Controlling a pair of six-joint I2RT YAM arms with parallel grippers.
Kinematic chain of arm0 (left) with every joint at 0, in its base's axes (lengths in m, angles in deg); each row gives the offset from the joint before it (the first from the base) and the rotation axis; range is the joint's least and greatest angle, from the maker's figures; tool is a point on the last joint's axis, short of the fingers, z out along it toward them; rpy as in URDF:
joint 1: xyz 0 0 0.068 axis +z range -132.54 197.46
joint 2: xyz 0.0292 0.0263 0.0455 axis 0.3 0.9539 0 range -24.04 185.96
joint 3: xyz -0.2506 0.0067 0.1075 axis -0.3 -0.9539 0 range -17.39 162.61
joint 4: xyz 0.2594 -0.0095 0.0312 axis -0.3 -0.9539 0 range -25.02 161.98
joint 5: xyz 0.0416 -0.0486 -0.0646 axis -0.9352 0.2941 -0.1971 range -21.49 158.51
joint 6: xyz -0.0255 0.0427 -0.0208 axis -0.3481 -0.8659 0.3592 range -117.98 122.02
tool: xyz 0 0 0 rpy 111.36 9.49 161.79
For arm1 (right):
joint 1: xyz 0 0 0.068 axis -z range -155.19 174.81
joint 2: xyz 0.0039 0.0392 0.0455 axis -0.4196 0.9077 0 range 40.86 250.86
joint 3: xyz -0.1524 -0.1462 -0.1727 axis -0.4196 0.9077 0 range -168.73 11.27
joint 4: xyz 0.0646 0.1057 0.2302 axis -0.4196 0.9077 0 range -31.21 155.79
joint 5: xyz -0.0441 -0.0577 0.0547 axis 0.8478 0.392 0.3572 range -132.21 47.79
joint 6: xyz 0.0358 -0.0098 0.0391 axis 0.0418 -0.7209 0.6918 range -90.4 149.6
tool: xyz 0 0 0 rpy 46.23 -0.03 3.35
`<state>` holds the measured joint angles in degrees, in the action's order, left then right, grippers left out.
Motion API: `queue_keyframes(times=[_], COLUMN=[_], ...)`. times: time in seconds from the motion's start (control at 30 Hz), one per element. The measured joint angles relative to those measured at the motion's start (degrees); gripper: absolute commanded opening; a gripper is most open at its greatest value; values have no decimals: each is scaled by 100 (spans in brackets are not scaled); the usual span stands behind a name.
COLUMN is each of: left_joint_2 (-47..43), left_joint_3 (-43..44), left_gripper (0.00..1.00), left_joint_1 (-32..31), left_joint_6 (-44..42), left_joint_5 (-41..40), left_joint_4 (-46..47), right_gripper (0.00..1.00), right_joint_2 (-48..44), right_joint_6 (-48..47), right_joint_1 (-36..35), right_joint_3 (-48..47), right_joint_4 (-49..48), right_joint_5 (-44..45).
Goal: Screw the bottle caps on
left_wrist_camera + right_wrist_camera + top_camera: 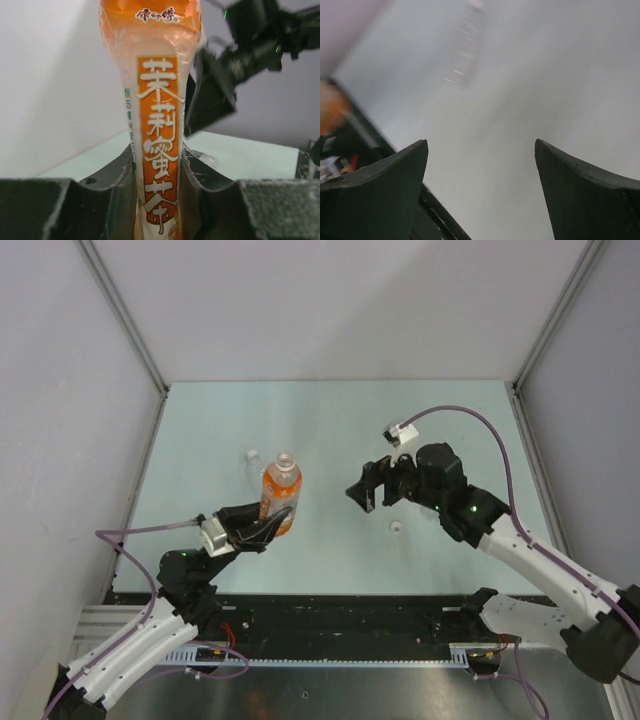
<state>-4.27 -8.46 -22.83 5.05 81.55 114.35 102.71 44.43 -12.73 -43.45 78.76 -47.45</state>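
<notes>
Pale green table (450, 420), left gripper (283, 523) clamped on the orange bottle (282, 485), right gripper (365, 495) wide open and empty, so a sloppy approach could flick that tiny white cap (397, 528) away.

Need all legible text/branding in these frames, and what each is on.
"康师傅": white, at the top of the label on the orange-tinted clear plastic bottle.
"茉莉蜜茶": large white characters running down the same label.
Small green column at the label's left edge: too small to read.
Top external and right wrist views: nothing legible.
</notes>
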Motion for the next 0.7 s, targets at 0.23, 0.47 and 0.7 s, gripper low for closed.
queue_keyframes(times=[0.23, 0.47, 0.7], left_joint_2=[365, 457, 551], left_joint_3=[-221, -319, -332], left_gripper=[6, 8, 22], left_joint_1=[0, 0, 0], left_joint_6=[15, 133, 258], left_joint_5=[739, 1045, 1121], left_joint_4=[157, 345, 417], right_gripper=[93, 90, 44], right_joint_2=[-470, -240, 149], right_joint_6=[-542, -415, -389], right_joint_1=[-1029, -1438, -1766], right_joint_3=[0, 0, -2], right_joint_4=[-2553, -4260, -4868], right_joint_5=[-1506, -2131, -2149])
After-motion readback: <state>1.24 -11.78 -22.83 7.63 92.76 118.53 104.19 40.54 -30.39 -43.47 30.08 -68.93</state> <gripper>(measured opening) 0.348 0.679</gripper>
